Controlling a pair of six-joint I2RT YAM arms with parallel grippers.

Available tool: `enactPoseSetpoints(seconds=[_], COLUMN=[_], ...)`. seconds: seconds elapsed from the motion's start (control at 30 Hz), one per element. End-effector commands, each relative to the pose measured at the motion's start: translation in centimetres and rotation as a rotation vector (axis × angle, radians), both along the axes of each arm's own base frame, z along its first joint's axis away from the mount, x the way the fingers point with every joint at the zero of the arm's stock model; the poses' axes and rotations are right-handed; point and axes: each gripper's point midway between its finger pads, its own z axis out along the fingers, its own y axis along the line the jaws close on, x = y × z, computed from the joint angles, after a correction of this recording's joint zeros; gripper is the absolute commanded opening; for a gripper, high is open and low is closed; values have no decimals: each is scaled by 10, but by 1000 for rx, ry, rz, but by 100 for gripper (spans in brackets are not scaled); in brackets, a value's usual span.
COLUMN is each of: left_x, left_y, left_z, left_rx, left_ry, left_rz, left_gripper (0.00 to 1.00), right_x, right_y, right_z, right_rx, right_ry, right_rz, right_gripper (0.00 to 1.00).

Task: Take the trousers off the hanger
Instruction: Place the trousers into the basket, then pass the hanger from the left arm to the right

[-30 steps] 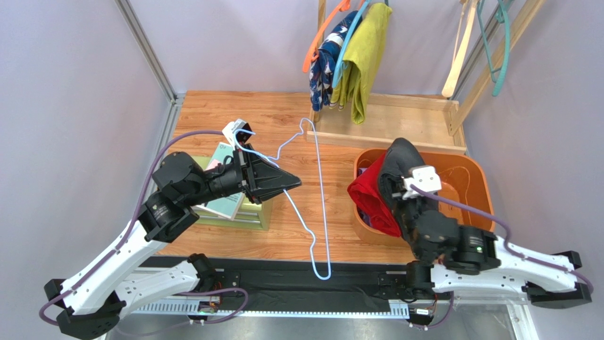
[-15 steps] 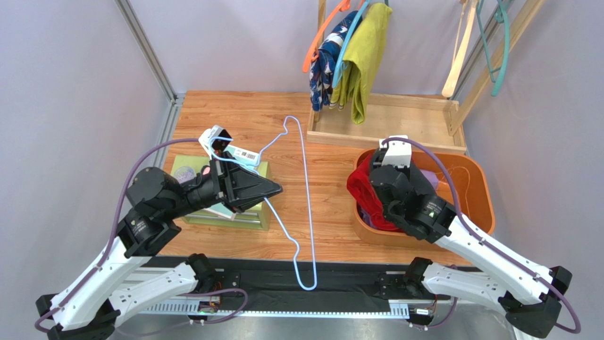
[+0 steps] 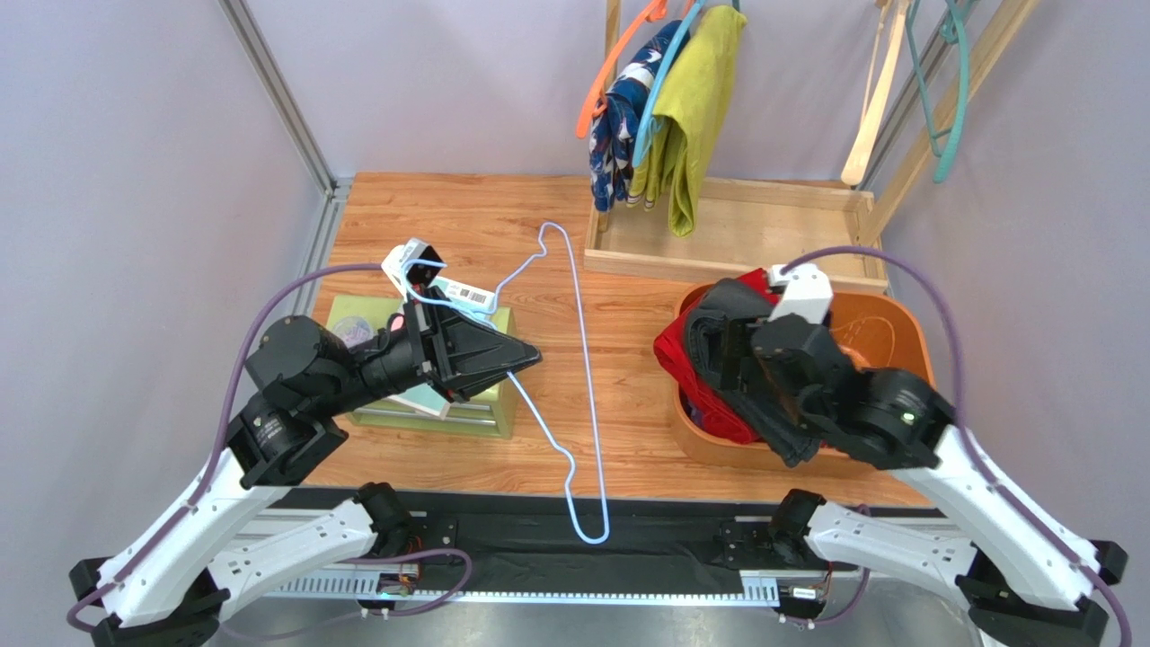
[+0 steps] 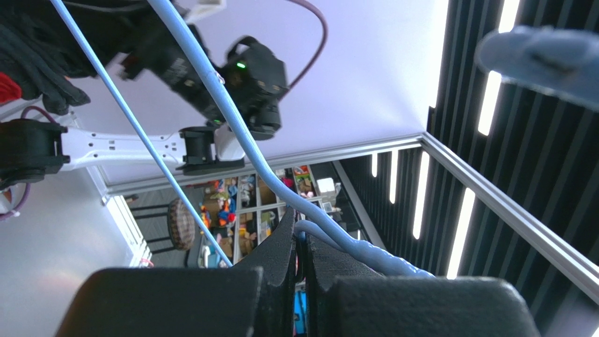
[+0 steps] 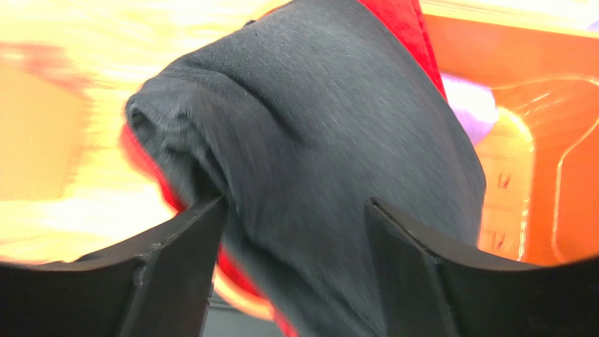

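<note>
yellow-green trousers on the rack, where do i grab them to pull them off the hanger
Probably the lower hanging end of the yellow-green trousers, jaws coming from the front: they drape over the blue hanger, so that end dangles free.

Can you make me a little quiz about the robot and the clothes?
1. True or false: the left pincer is shut on the blue hanger.
2. Which clothes sit under the open right pincer? A black trousers, B yellow-green ones, C navy ones.
3. Fill in: the red trousers lie in the orange ____.

Key: 1 true. 2 A. 3 basket.
</note>
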Motion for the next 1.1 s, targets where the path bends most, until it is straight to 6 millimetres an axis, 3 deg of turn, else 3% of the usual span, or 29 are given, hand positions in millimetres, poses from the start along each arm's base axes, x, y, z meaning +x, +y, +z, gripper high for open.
enactPoseSetpoints(seconds=[0.0, 0.1, 0.3, 0.33, 0.4, 0.43, 0.53, 0.67, 0.97, 1.07], left_x=[-4, 1, 7, 8, 12, 14, 22, 33, 68, 70], left_y=[2, -3, -18, -19, -19, -19, -21, -23, -24, -23], left_z=[9, 3, -12, -14, -22, -25, -33, -35, -43, -42], left_rx=[-30, -18, 61, 78, 128, 144, 182, 209, 395, 408], left_ry=[-43, -42, -35, -40, -60, -65, -53, -53, -110, -112], left_rz=[-9, -6, -49, -44, -22, -16, -1, 17, 136, 148], left_gripper=[0, 0, 0, 0, 0, 0, 0, 0, 0, 0], right_x=[-34, -46, -83, -97, -107, -122, -140, -150, -138, -130], right_y=[-18, 0, 84, 102, 125, 138, 159, 175, 191, 193], right_z=[37, 58, 76, 79, 102, 110, 144, 164, 143, 132], right_rx=[132, 201, 329, 379, 478, 536, 660, 712, 618, 553], right_ry=[15, 0, 95, 143, 127, 165, 155, 146, 144, 139], right_rz=[32, 186, 693, 800, 917, 1023, 1168, 1226, 1081, 1024], right_gripper=[84, 92, 96, 97, 99, 99, 100, 100, 98, 89])
